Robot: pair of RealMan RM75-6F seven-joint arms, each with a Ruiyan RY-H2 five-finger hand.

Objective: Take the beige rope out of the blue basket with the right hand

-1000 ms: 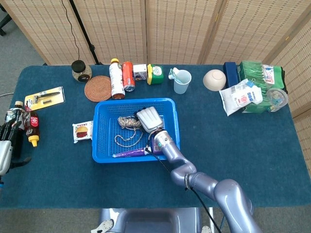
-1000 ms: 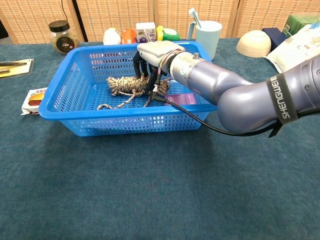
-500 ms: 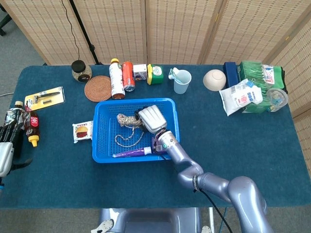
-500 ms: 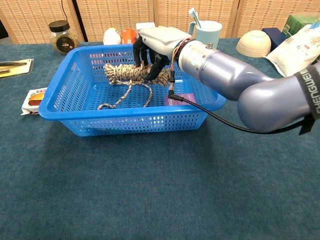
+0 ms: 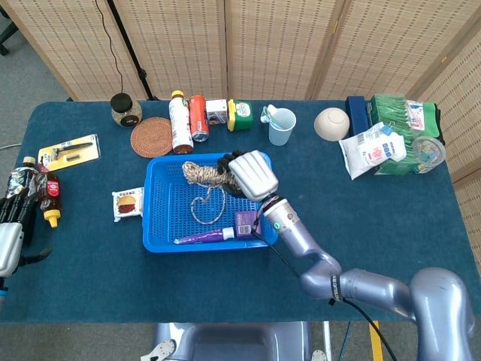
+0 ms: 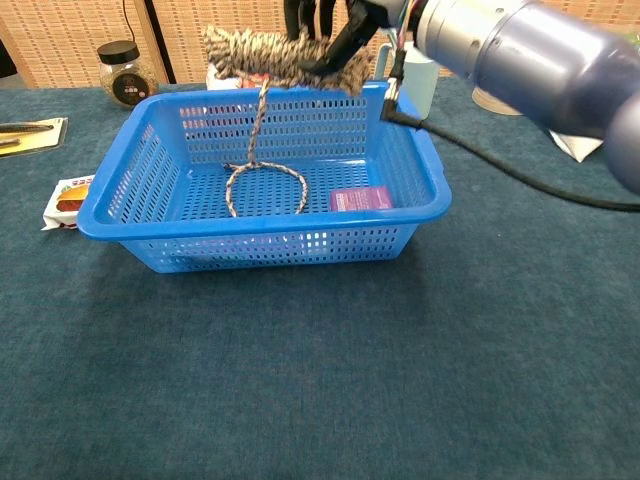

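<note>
My right hand (image 5: 252, 174) grips the bundled beige rope (image 5: 201, 174) and holds it up above the blue basket (image 5: 158, 235). In the chest view the rope bundle (image 6: 270, 54) hangs level over the basket's far rim, with my right hand (image 6: 335, 25) partly cut off by the top edge. A loose loop of the rope still dangles down inside the basket (image 6: 120, 215). My left hand (image 5: 11, 218) rests at the table's left edge, holding nothing I can see.
A purple box (image 5: 245, 222) and a purple tube (image 5: 199, 238) lie in the basket. A snack packet (image 5: 127, 203) sits left of it. Bottles (image 5: 179, 120), a can, a coaster (image 5: 152, 136) and a cup (image 5: 282, 125) stand behind. A bowl and bags are at the right.
My right hand has lifted the rope bundle from the basket floor to above the rim, moving up and slightly back. The loose end now trails down into the basket.
</note>
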